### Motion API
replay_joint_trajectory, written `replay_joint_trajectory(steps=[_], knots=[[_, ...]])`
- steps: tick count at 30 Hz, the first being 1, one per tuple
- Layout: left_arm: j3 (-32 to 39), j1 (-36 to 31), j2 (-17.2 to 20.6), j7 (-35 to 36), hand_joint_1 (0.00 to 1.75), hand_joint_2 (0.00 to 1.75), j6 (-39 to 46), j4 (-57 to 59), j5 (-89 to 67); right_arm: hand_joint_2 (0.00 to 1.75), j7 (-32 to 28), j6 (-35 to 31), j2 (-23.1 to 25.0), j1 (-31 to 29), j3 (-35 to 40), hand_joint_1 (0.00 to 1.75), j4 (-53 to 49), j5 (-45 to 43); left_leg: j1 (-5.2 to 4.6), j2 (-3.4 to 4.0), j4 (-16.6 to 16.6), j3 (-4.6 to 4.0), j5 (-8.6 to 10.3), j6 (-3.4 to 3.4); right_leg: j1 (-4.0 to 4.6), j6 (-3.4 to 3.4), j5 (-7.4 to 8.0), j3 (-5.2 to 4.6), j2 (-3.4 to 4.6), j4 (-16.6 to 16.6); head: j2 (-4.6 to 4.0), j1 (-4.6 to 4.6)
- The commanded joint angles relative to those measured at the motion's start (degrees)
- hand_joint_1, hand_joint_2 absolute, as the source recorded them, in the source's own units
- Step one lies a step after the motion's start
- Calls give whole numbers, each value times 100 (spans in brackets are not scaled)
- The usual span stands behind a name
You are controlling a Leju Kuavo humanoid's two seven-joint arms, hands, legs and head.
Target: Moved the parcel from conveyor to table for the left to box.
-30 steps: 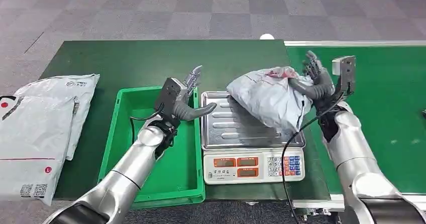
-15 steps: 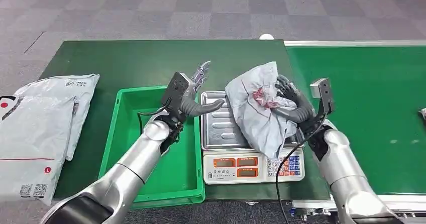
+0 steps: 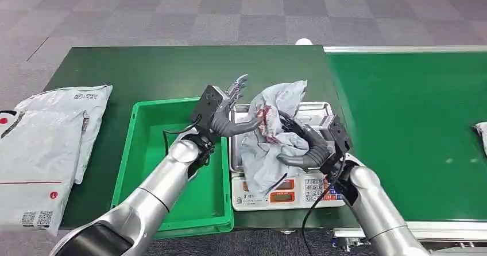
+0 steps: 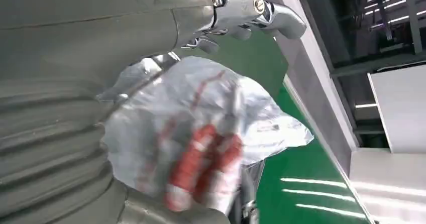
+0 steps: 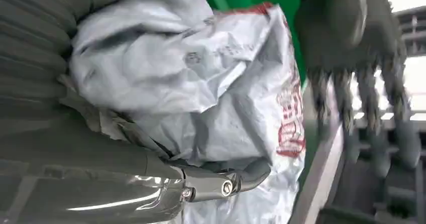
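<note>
- Since one second ago, the right hand (image 3: 298, 144) has carried the parcel (image 3: 270, 132) away from the conveyor (image 3: 413, 124) and over the scale (image 3: 287, 187) on the table (image 3: 161, 66), and the left hand (image 3: 227, 109) has barely moved.
- Left of the left hand, just beside it, lies the green box (image 3: 129, 152).
- Left hand: fingers spread and upright, thumb stretched toward the parcel and touching its near edge; it grips nothing.
- Parcel: crumpled grey bag with red print, directly right of the left hand, between both hands, its long axis running away from the robot, its lower end hanging over the scale's display.
- Right hand: fingers curled around the right side of the parcel, holding it up.
- The right hand has the parcel over the scale, so I judge setting it down there is the coming move.
</note>
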Motion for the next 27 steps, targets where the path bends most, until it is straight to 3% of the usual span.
replay_joint_trajectory(steps=[1, 10, 14, 17, 18, 22, 23, 26, 27], knots=[[-320, -206, 113, 7, 0, 175, 0, 276, 34, 175, -6, 106, -130, 92, 904, 0, -554, -59, 7, 4, -9, 25, -7, -5, 8, -9, -5, 25, 4, -12, 0, 0], [-251, -42, 180, -89, 0, 175, 65, 119, -4, 175, -253, 51, -176, 91, 896, 0, -873, -109, 2, 7, -11, 19, -4, -3, 2, -7, -2, 19, 7, -10, 0, 0], [-200, -65, 286, -110, 0, 175, 27, 92, 8, 175, -53, 793, -398, 158, 299, 0, -1096, -1444, 1, 2, -10, 17, -5, -3, 2, -8, -4, 19, 2, -8, 0, 0], [-167, -78, 323, -135, 0, 175, 1, 115, 19, 175, -15, 973, -511, 199, -49, 0, -1077, -1679, -1, -10, -8, 9, 0, 0, 0, -4, -4, 14, -12, -6, 0, -2], [-158, -70, 329, -136, 0, 175, 15, 114, 19, 175, -3, 907, -494, 184, -142, 0, -1031, -1656, 2, -15, -8, 15, -1, 0, 2, -5, -5, 23, -18, -11, 0, -2], [-67, 42, 375, -151, 0, 175, 104, 3, 8, 175, -549, -1025, -375, -165, -1002, 0, -605, 306, 0, 2, -5, 10, -2, 1, 0, -3, 0, 14, 0, -6, 0, 0], [-78, 39, 358, -150, 0, 175, 74, -2, -4, 175, -630, -1285, -287, -140, -1303, 0, -541, 431, 2, 1, -7, 16, -2, 0, 3, -4, 0, 22, 0, -11, 0, 0], [-143, -45, 256, -142, 0, 175, 79, 133, -41, 175, -941, -1739, -208, -9, -1771, 0, -316, 712, 0, -14, -9, 14, 2, 0, 1, -4, 1, 25, -17, -14, 0, -2], [-170, -52, 235, -154, 0, 175, 53, 158, -44, 175, -965, -1534, -168, -27, -1898, 0, -173, 408, 3, -19, -5, 9, 2, 2, 3, 0, 0, 23, -24, -13, 0, 0]])
